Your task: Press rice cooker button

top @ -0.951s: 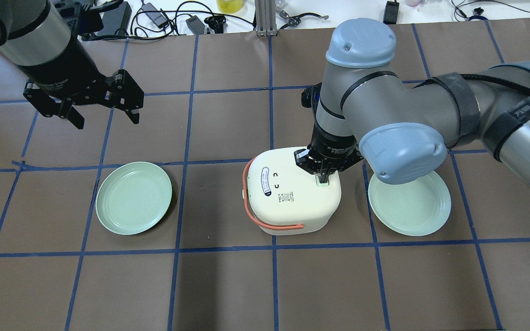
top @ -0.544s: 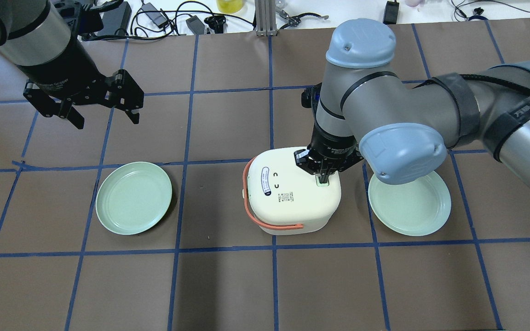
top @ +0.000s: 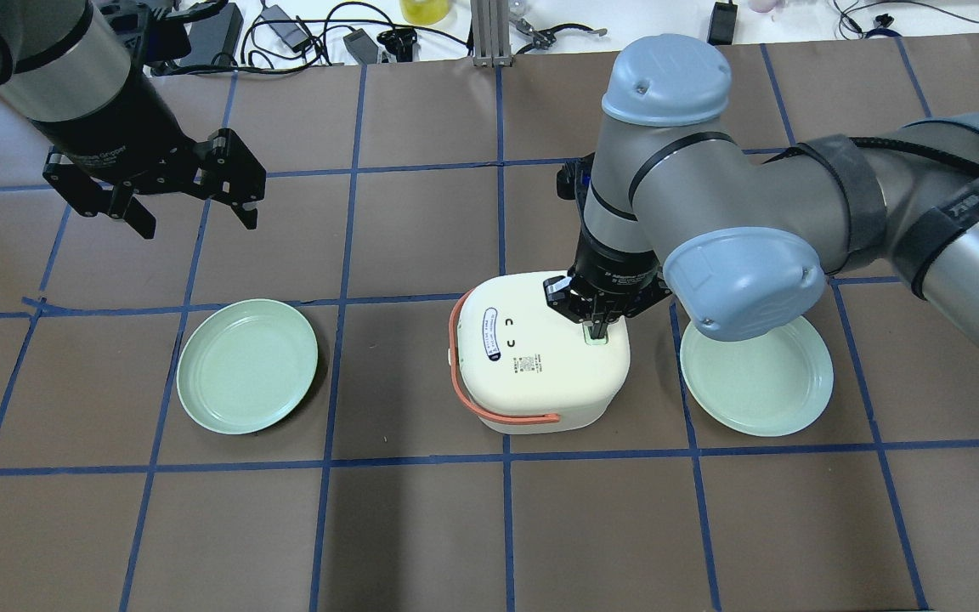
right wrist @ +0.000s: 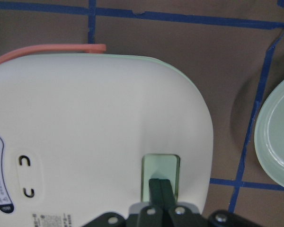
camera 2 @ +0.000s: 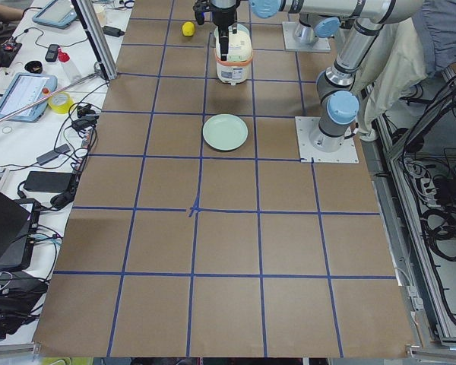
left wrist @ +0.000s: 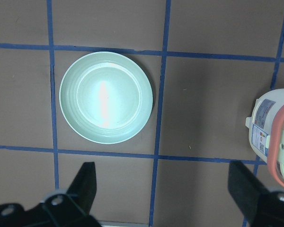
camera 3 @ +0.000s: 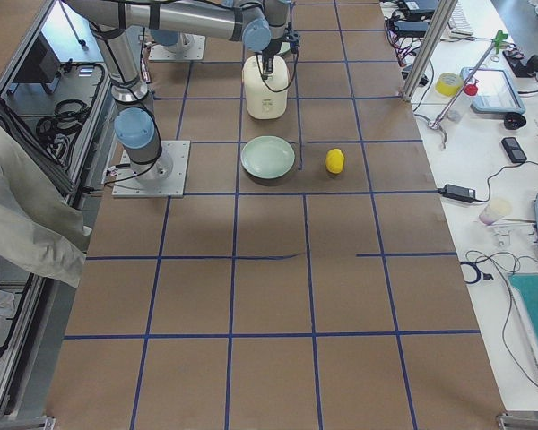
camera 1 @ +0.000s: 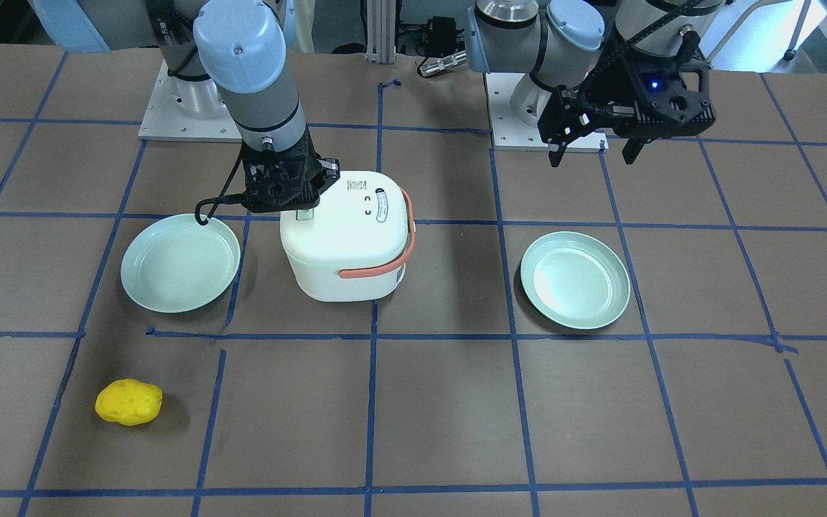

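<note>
A white rice cooker (top: 540, 357) with a salmon handle stands mid-table; it also shows in the front view (camera 1: 345, 240) and in the right wrist view (right wrist: 94, 132). Its pale green button (right wrist: 161, 176) sits in a recess on the lid (top: 596, 333). My right gripper (top: 597, 327) is shut, its fingertips (right wrist: 161, 191) together and down on the button. In the front view the right gripper (camera 1: 304, 210) stands at the lid's edge. My left gripper (top: 192, 217) is open and empty, held high over the table's far left, also seen in the front view (camera 1: 593, 154).
A green plate (top: 247, 365) lies left of the cooker and another (top: 757, 374) right of it, partly under my right arm. A yellow sponge-like lump (camera 1: 128, 402) lies near the operators' edge. Cables and gear line the far edge (top: 302, 34).
</note>
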